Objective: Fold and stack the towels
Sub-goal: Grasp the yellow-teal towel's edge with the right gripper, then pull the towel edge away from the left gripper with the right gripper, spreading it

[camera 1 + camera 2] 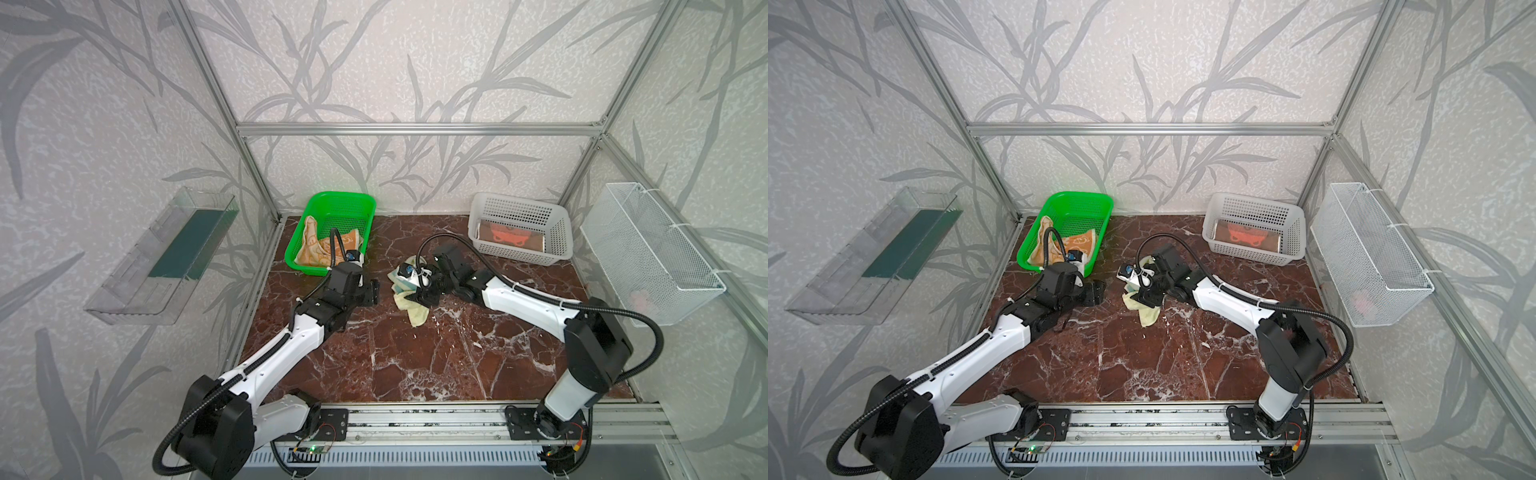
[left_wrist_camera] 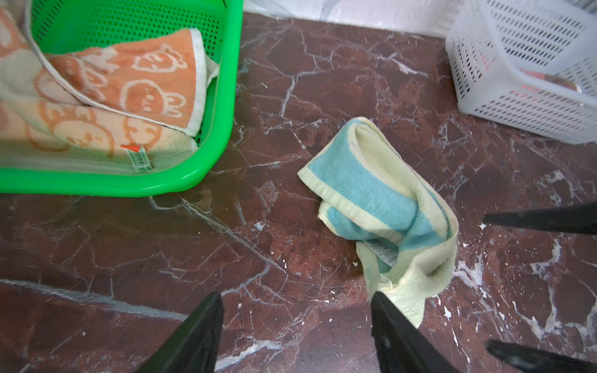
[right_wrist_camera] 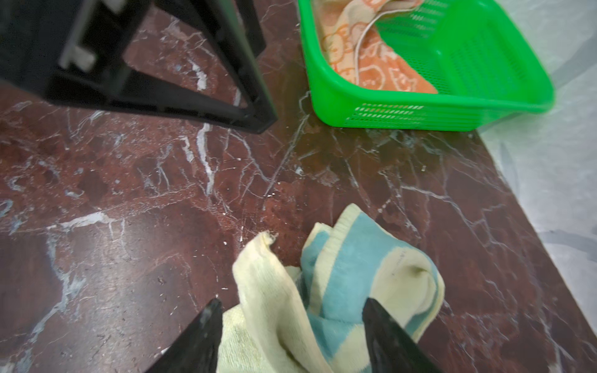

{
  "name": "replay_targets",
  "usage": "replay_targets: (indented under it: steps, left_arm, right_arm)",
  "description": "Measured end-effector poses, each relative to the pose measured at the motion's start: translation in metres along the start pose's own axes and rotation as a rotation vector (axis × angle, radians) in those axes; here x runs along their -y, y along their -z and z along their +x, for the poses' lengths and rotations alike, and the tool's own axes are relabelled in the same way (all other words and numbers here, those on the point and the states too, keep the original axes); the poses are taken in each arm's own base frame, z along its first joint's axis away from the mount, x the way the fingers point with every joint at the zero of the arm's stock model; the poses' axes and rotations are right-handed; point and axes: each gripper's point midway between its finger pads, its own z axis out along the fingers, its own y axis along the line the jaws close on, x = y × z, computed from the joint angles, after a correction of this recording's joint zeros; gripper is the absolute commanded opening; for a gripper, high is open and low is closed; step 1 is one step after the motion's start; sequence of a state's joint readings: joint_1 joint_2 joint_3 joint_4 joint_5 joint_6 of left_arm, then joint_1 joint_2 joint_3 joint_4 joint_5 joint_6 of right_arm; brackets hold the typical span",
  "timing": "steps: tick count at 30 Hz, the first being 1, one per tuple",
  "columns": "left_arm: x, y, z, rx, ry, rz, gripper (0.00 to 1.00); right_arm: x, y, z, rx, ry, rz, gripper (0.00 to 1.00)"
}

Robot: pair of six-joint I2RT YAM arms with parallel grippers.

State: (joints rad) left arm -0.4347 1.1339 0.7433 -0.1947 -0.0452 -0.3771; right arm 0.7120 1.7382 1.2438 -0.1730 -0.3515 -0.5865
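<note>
The red-brown marble tabletop filled the floor of the cell in both top views. Across it the white-and-black left arm extended toward the middle, and the white-and-black right arm extended toward the middle.

A white perforated plastic basket stood at the far right of the tabletop. Inside it lay a brown towel with a salmon-orange bear, flat and folded. A green perforated plastic basket stood at the far left. It held a rumpled orange-and-cream towel with small cartoon faces.

Between the two baskets, on the bare marble, lay a crumpled pale yellow terry towel with a teal panel.

The left gripper was just beside this towel, its fingers spread and nothing between them; one finger hung over the towel's yellow end. The right gripper was also released, its fingers spread wide to either side of the bunched cloth without pinching it.
</note>
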Motion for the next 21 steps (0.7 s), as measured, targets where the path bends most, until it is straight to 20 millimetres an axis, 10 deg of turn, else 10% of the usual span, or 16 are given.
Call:
replay_targets:
  steps: [14,21]
  left_arm:
    - [-0.018,0.011,0.004,0.025,0.020,-0.052,0.75]
    - [-0.020,0.009,0.006,0.017,0.020,-0.058,0.75]
  right_arm:
    - [-0.014,-0.049,0.010,-0.088,0.008,-0.150,0.54]
    - [-0.021,-0.050,0.018,-0.120,0.005,-0.175,0.25]
